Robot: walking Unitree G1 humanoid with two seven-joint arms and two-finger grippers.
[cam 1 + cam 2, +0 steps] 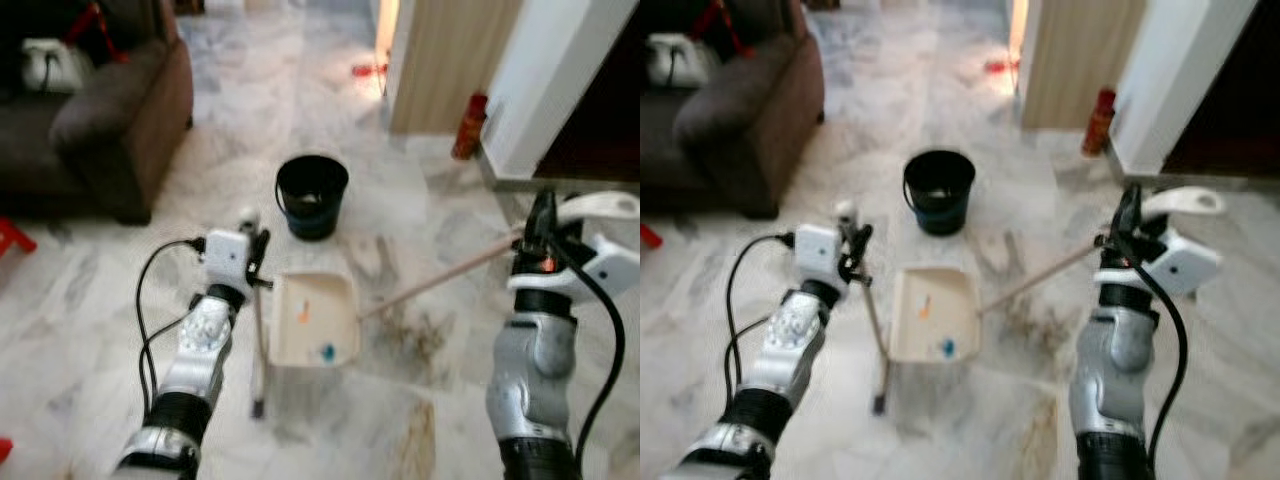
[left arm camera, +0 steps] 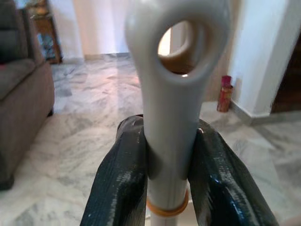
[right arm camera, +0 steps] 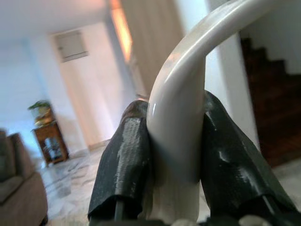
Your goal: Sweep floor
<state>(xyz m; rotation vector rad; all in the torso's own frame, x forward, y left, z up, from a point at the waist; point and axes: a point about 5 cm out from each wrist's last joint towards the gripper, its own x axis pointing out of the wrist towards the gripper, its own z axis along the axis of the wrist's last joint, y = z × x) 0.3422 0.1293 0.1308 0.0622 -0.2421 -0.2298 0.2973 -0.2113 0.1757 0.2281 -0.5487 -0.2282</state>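
The dustpan's handle, clenched by the right gripper (image 1: 541, 225), slants left to the pan (image 1: 315, 318), while the left gripper (image 1: 258, 250) holds the broom by its handle (image 2: 171, 94) to sweep scraps.

Floor: pale veined marble (image 1: 90, 300).
Seating: dark brown sofa (image 1: 120, 120), left.
Wall: white corner (image 1: 560, 80), right.
Panel: possibly a wooden door (image 1: 450, 60).
Light: warm doorway glow.
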